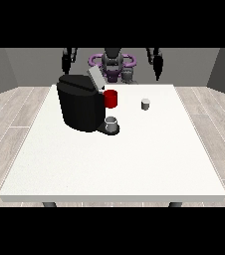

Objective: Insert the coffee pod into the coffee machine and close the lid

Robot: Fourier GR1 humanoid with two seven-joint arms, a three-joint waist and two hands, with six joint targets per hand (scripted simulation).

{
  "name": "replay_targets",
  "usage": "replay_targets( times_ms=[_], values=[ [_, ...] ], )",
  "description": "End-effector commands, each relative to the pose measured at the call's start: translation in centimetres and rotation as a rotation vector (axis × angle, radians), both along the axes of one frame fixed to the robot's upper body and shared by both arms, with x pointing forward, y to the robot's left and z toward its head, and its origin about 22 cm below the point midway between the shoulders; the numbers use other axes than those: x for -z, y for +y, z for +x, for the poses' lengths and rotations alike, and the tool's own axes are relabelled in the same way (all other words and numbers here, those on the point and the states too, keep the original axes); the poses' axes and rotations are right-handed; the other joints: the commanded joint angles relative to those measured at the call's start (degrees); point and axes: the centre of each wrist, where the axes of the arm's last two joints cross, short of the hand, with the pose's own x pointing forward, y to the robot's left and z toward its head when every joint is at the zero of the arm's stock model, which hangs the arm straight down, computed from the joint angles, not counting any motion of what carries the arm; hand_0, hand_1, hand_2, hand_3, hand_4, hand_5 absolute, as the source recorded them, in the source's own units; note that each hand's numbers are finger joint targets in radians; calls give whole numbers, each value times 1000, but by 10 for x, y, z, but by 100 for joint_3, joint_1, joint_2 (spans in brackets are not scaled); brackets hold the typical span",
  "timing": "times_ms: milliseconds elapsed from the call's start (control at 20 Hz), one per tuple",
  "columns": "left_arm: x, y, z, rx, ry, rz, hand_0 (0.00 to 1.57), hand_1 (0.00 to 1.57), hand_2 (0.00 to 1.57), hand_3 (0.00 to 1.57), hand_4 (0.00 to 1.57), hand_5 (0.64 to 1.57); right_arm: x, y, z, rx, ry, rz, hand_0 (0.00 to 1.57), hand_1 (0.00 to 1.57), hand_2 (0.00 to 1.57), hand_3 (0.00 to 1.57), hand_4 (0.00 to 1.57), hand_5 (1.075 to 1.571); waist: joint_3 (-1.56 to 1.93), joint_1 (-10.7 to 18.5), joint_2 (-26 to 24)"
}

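On the white table [134, 164] the black coffee machine [79, 107] sits toward the view's left, its grey lid [95, 78] tipped up and back, so the slot on top is open and ready to take a pod. The small grey coffee pod [145, 104] stands upright on the table, well apart from the machine toward the view's right, untouched and out in the clear where a hand can come down on it. The machine's red pod holder sits under the raised lid, and a grey cup [112, 123] rests on the machine's drip tray at the front. Both arms hang back at the robot's sides, behind the table's far edge: the hand at the view's left [65, 62] and the hand at the view's right [158, 63] each point down, holding nothing. Whether their fingers are apart or together I cannot tell. By my reading nothing is started: pod not yet picked, lid open and waiting
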Motion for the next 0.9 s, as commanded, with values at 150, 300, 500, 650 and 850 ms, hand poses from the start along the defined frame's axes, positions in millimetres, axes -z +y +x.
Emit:
replay_targets(
  times_ms=[150,300,500,650,850],
  values=[
    [0,19,-3,155,-31,247,0,0,0,0,0,1571,-2,2,3,5,5,26,0,0,0,0,0,1571,179,-120,-35],
    [-24,31,10,243,-45,482,0,0,0,0,0,1571,-4,-7,12,128,-81,-99,0,0,0,0,0,1571,188,-288,276],
    [-51,78,37,193,1,590,0,0,0,0,0,1571,-25,11,23,93,-142,-105,0,0,0,0,0,1571,178,-585,569],
    [-40,69,48,194,59,615,0,0,0,0,0,1571,-15,36,12,77,-132,-121,0,0,0,0,0,1571,178,-843,547],
    [-45,75,71,177,72,711,0,0,0,0,0,1571,-37,49,31,33,-216,-110,0,0,0,0,0,1571,178,-997,1046]
  ],
)
